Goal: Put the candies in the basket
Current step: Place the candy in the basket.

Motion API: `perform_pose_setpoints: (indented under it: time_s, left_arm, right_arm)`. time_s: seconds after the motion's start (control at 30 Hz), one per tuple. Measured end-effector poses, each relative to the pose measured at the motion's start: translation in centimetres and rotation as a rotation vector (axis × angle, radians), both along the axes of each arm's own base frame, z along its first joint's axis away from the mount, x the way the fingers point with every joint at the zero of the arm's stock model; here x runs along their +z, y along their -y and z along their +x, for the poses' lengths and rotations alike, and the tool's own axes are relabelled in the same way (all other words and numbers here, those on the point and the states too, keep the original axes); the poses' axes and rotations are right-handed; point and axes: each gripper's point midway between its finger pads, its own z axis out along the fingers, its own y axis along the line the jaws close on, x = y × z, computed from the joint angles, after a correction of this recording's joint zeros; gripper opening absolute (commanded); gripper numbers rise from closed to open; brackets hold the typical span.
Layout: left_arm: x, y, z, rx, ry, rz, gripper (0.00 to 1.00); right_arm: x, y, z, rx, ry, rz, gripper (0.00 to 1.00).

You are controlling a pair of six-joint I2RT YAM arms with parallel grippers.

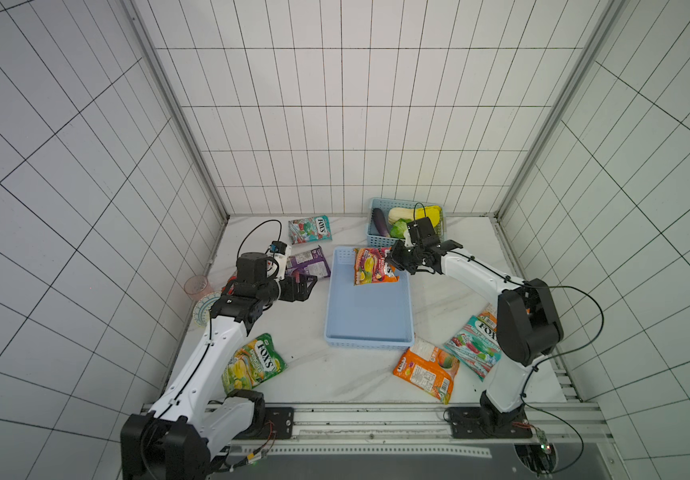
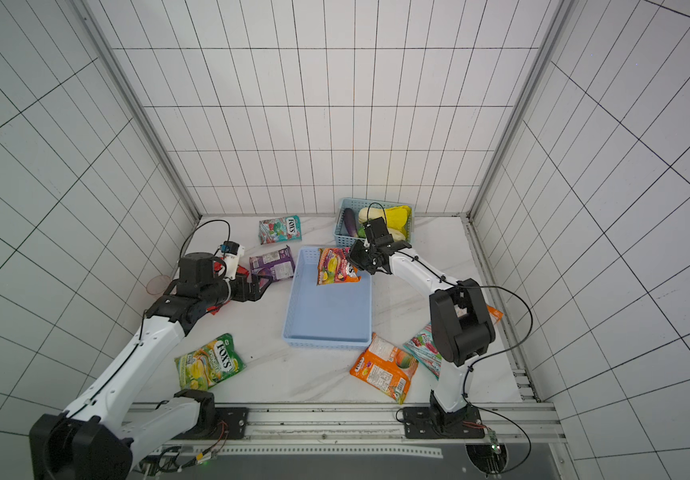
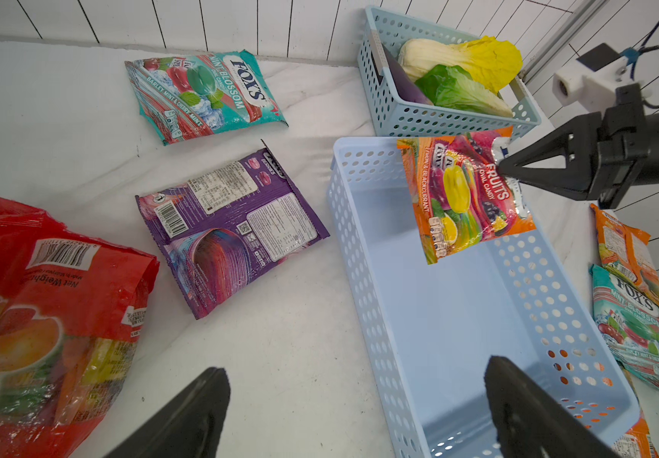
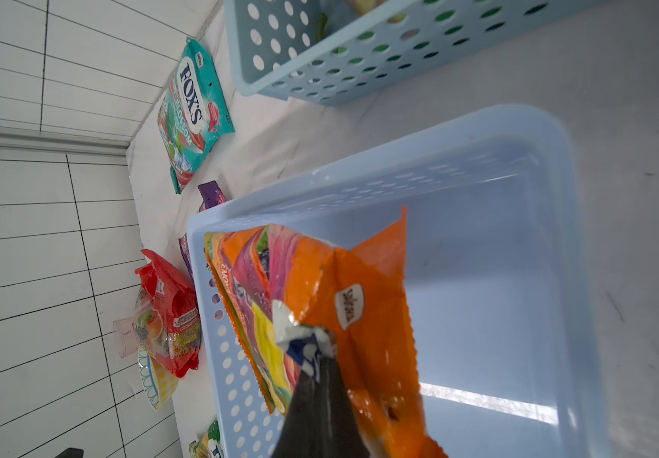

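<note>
Candies: one orange fruits bag [image 1: 372, 268] is held, the rest lie on the table [image 1: 335, 378] outside the basket [image 1: 330, 307]. My left gripper [image 1: 311, 286] has its fingers spread wide and empty, with the purple bag [image 1: 309, 262] lying flat just beyond them. The basket sits between my two grippers. My right gripper [image 1: 394, 261] has its fingers pressed together on the orange bag's top corner — the bag hangs long axis down over the basket's far end, inside the rim. Judgement — letting go should drop it in
</note>
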Motion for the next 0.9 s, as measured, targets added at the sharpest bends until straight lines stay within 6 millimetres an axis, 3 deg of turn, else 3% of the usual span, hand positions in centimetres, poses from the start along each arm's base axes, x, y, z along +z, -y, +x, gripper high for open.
perform_pose_setpoints:
  time_s: [0.23, 0.6, 0.83, 0.9]
  left_arm:
    - [0.0, 0.2, -0.1, -0.005, 0.001, 0.005, 0.98]
    - [-0.1, 0.3, -0.1, -0.003, 0.000, 0.016, 0.98]
    - [0.3, 0.4, -0.2, -0.007, -0.004, 0.019, 0.98]
    - [0.9, 0.5, -0.2, -0.015, 0.003, 0.019, 0.98]
  right_arm:
    - [-3.1, -3.2, -1.0, 0.031, -0.062, 0.020, 0.00]
    - [-6.4, -4.9, -1.2, 0.018, -0.124, 0.032, 0.00]
    - [-6.5, -5.4, -1.1, 0.012, -0.116, 0.037, 0.27]
    - [-6.5, -5.7, -1.4, 0.023, -0.108, 0.031, 0.31]
